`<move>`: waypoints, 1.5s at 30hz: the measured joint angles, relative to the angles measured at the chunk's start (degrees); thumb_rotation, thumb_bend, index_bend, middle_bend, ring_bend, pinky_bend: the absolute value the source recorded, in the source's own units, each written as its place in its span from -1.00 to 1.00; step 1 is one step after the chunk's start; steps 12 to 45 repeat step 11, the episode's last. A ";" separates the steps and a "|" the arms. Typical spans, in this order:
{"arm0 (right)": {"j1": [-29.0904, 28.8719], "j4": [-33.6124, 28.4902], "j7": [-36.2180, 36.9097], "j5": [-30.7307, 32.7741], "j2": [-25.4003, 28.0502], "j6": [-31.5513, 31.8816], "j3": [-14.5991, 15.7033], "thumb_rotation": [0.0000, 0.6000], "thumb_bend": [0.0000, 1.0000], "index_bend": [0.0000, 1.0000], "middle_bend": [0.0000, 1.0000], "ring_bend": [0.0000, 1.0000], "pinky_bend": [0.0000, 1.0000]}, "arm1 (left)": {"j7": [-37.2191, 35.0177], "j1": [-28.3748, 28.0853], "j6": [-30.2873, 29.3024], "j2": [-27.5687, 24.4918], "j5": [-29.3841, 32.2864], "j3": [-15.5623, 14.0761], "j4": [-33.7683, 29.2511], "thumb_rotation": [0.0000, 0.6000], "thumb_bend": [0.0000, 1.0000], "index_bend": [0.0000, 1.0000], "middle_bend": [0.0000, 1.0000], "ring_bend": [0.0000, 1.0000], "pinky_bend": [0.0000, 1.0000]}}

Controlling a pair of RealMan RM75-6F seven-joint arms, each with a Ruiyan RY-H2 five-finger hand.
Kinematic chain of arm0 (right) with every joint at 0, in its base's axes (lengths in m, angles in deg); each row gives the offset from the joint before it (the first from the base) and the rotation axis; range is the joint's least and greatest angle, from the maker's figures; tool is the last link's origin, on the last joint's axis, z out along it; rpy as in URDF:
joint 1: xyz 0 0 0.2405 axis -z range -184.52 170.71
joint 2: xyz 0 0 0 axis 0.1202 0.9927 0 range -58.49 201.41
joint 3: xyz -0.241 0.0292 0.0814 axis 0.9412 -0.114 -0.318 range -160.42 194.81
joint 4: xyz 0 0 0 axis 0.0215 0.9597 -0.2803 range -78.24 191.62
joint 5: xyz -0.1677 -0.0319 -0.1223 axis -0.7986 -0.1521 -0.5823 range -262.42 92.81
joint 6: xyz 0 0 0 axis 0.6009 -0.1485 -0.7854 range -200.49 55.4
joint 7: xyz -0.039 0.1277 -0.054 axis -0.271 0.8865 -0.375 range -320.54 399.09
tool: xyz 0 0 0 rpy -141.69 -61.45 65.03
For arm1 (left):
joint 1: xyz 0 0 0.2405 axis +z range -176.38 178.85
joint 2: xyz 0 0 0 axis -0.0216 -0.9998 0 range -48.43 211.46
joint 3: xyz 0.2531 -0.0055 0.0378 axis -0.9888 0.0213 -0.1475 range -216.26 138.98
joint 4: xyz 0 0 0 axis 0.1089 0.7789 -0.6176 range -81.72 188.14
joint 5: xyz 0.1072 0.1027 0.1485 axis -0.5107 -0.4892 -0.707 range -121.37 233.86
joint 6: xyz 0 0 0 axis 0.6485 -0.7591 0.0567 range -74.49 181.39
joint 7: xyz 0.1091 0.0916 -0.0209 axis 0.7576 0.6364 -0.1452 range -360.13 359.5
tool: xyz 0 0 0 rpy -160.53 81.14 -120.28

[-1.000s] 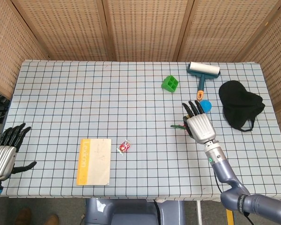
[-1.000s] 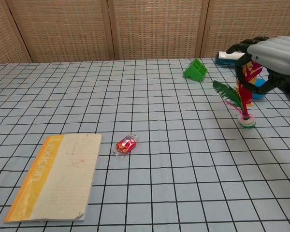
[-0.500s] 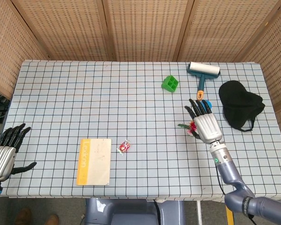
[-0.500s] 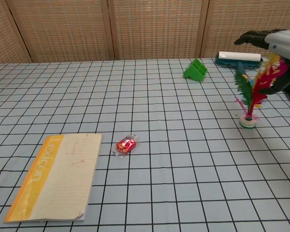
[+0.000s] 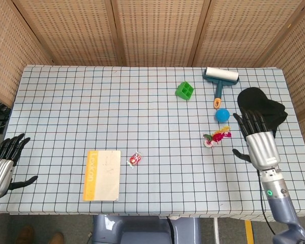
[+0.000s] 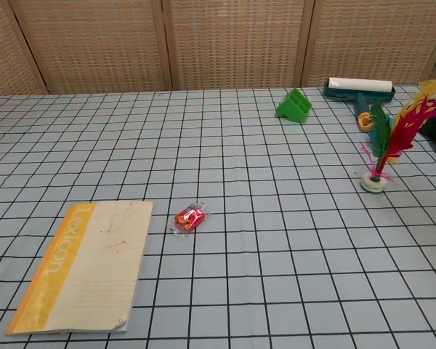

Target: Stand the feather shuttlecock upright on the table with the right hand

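Note:
The feather shuttlecock (image 6: 387, 145) stands upright on its round base on the checked table (image 5: 142, 117), with red, yellow and green feathers fanning up. From above, the shuttlecock (image 5: 216, 138) shows right of the table's middle. My right hand (image 5: 257, 141) hovers to the right of it, apart from it, fingers spread and holding nothing. My left hand (image 5: 1, 165) hangs off the table's left front edge, fingers apart and empty. Neither hand shows in the chest view.
A blue ball (image 5: 222, 115), a lint roller (image 5: 219, 80) and a black cap (image 5: 262, 112) lie behind the shuttlecock. A green block (image 5: 184, 90) sits at mid back. A red candy (image 5: 135, 159) and a yellow notebook (image 5: 102, 175) lie at the front left.
My right hand has let go of the shuttlecock and drawn away to the right. The shuttlecock now stands alone, feathers upright. The left hand has barely moved.

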 measured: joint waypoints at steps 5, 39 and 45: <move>4.23 3.89 0.74 -4.62 -0.17 5.14 3.52 1.00 -1.00 -1.00 -1.00 -1.00 -1.00 | -0.12 0.33 -0.86 -0.09 -0.93 -0.20 0.18 1.00 -1.00 -1.00 -1.00 -1.00 -1.00; 9.28 7.55 -0.60 -6.01 -1.97 7.84 6.31 1.00 -1.00 -1.00 -1.00 -1.00 -1.00 | -0.85 0.76 -2.11 -0.38 -2.63 -0.60 0.29 1.00 -1.00 -1.00 -1.00 -1.00 -1.00; 9.28 7.55 -0.60 -6.01 -1.97 7.84 6.31 1.00 -1.00 -1.00 -1.00 -1.00 -1.00 | -0.85 0.76 -2.11 -0.38 -2.63 -0.60 0.29 1.00 -1.00 -1.00 -1.00 -1.00 -1.00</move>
